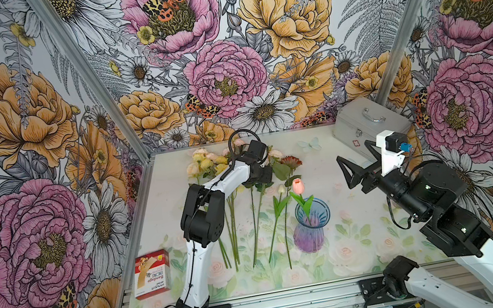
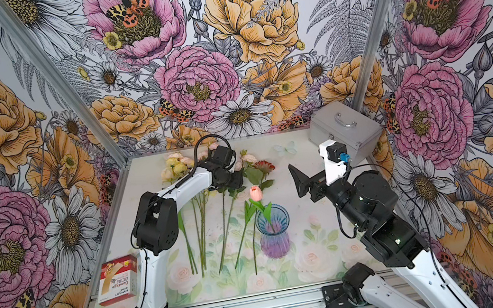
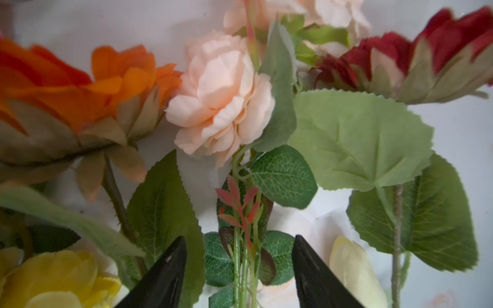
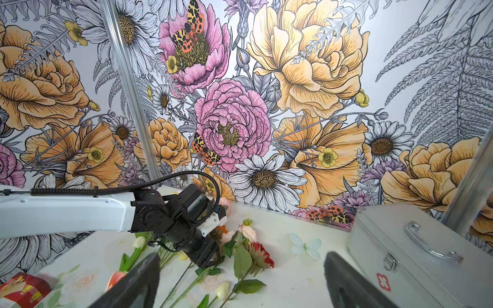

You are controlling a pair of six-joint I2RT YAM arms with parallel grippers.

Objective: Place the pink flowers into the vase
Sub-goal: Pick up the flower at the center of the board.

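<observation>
We judge the step in hand to be the pickup of one long pink spray (image 3: 218, 106). In the left wrist view the left gripper (image 3: 240, 237) sits at the bottom centre of the frame. Its fingers (image 3: 165, 274) stand apart on either side of the spray's thin green stem (image 3: 241, 266). They are released, with a gap showing on both sides and nothing grasped yet.

An orange flower (image 3: 80, 88) crowds the left of that frame, a dark red flower (image 3: 400, 58) the upper right and a yellow flower (image 3: 53, 280) the lower left. The small leaves (image 3: 282, 176) also sit close around the stem.

In both top views the arm hides the fingers, so the contact there is probably as the wrist view suggests, but we cannot confirm it.

The salmon tulip (image 1: 298, 186) already stands in the vase (image 1: 309, 237), right of centre on the counter (image 1: 355, 245). The other pink sprays lie flat in the row to its left.

The right gripper (image 4: 242, 254) hangs above the counter, fingers spread wide and empty.

Next, we think the fingers must pinch the stem alone, not a neighbouring leaf. Then comes a lift clear of the tangle, a carry rightward and a tilt that puts the stem end into the flared rim.
</observation>
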